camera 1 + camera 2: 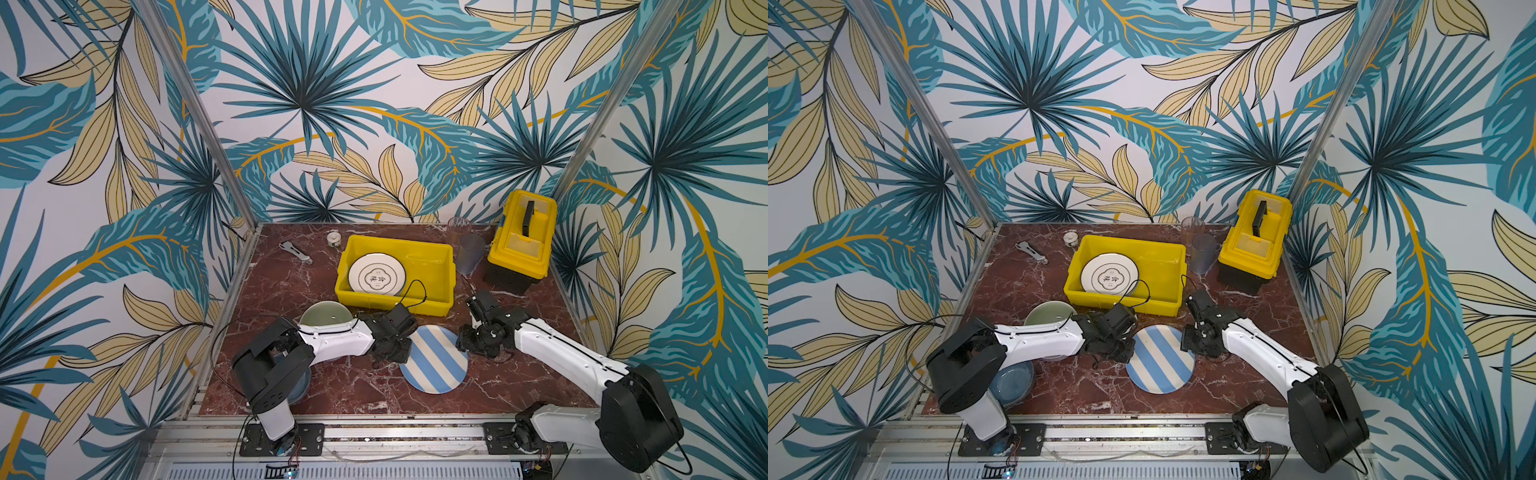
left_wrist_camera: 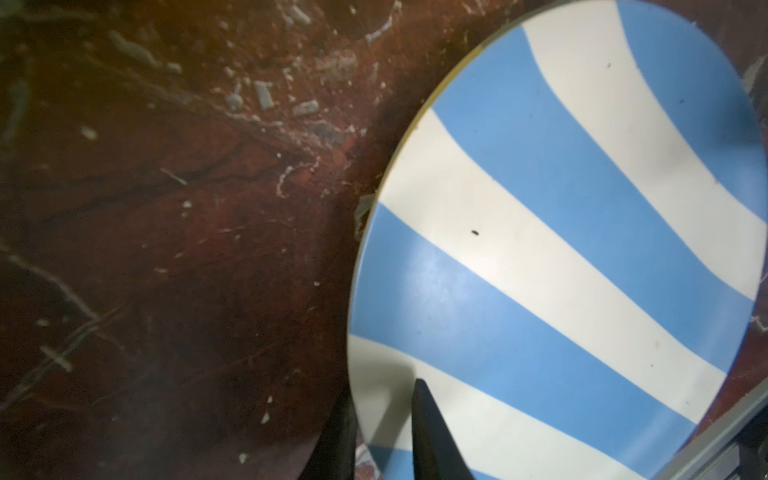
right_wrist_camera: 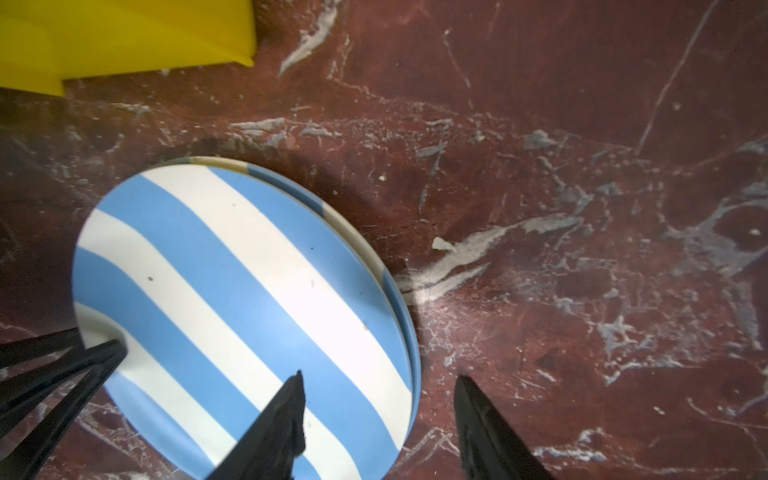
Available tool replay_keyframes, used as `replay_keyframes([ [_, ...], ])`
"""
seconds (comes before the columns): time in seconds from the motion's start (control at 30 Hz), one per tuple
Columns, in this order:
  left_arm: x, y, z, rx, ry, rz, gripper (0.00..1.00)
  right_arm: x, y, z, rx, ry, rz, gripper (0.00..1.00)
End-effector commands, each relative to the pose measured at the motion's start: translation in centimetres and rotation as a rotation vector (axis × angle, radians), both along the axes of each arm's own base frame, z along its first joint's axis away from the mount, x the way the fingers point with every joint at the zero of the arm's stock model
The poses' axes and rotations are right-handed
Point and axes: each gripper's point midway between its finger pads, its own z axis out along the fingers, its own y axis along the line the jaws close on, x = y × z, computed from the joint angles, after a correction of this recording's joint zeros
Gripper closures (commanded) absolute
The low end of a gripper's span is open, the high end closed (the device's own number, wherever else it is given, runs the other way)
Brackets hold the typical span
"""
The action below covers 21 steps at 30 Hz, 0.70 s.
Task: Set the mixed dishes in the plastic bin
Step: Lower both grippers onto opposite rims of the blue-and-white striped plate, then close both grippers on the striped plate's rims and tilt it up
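Obs., both top views: yellow bin (image 1: 374, 301) sits mid-table on the red marble table (image 1: 353, 390). White printed plate (image 1: 376, 276) lies flat inside it, at the left end.

Blue-and-cream striped plate (image 1: 436, 365) is outside the bin, on the table just in front of the bin's near wall.

Left gripper (image 2: 382, 399): one finger above the striped plate's rim and one below it, closing on that edge.

Right gripper (image 3: 378, 376): jaws apart, one finger over the plate, the other over bare marble beyond the rim; nothing held.

Right wrist view: a second striped rim (image 3: 353, 226) shows under the plate (a separate plate? cannot tell).

Pale green bowl (image 1: 326, 313) is near the bin's front-left corner, partly under the left arm. Two clear tumblers (image 1: 469, 253) stand just right of the bin.
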Motion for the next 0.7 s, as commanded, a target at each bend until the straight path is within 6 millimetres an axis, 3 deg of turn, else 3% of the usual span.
replay_keyframes([
  [0.0, -0.6, 1.4, -1.9, 0.070, 0.033, 0.010, 0.79, -1.2, 0.6, -0.7, 0.048, 0.030, 0.008, 0.44],
  [0.13, -0.8, 1.7, -2.3, 0.080, 0.036, 0.017, 0.80, -1.7, 1.4, -1.9, 0.117, 0.042, -0.006, 0.51],
  [0.27, -1.1, 2.2, -2.7, 0.095, 0.041, 0.021, 0.80, -2.6, 0.8, -2.6, 0.095, 0.067, -0.022, 0.56],
  [0.67, -1.4, 2.2, -3.7, 0.101, 0.065, 0.016, 0.83, -3.3, 1.0, -3.4, 0.120, 0.077, -0.017, 0.61],
])
